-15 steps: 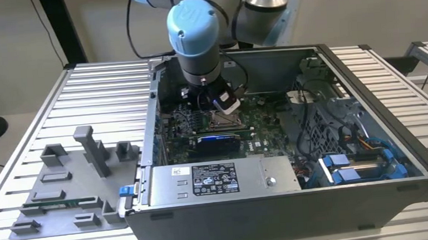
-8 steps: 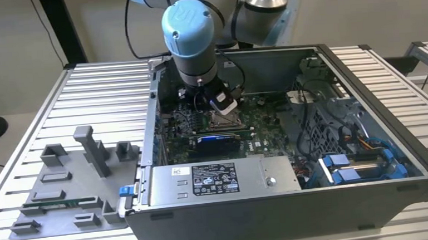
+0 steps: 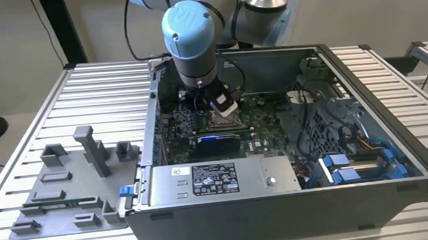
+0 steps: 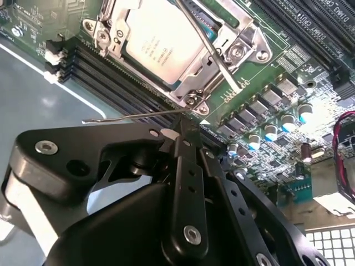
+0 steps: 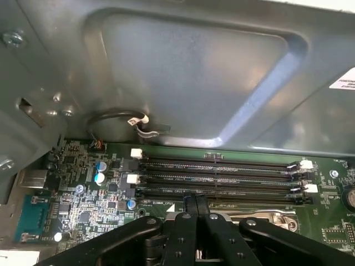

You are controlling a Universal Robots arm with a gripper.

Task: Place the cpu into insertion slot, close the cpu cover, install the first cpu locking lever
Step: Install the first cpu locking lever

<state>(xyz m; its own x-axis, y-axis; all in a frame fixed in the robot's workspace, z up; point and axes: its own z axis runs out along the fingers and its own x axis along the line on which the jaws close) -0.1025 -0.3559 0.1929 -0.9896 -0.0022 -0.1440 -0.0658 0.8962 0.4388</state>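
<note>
Gripper (image 4: 186, 130): my fingers are pressed together with no gap between them, in both wrist views; nothing is clamped between them. The tip sits just beside the corner of the insertion slot (image 4: 191, 98), right at the hinged end of a thin wire lever (image 4: 133, 115) that lies flat along the memory slots (image 4: 105, 66); whether the tip touches the wire I cannot tell.

Cpu (image 4: 152, 39): silvery square, seated in the insertion slot.

Cpu cover (image 4: 222, 41): metal frame lying down over the chip's edges, screws at its corners.

Second lever (image 4: 208, 44): a straight rod crossing the cover at a slant.

Motherboard (image 4: 277, 77): green, with rows of capacitors near the socket. In the first wrist view I see my gripper (image 5: 195, 200) at the long memory slots (image 5: 222, 177), the grey case wall (image 5: 194, 72) behind.

Computer case (image 3: 396, 187): open, lying on the slatted table (image 3: 86, 94); my arm (image 3: 190, 38) reaches down into it. A grey fixture tray (image 3: 62, 185) sits at the exterior view's left of the case.
</note>
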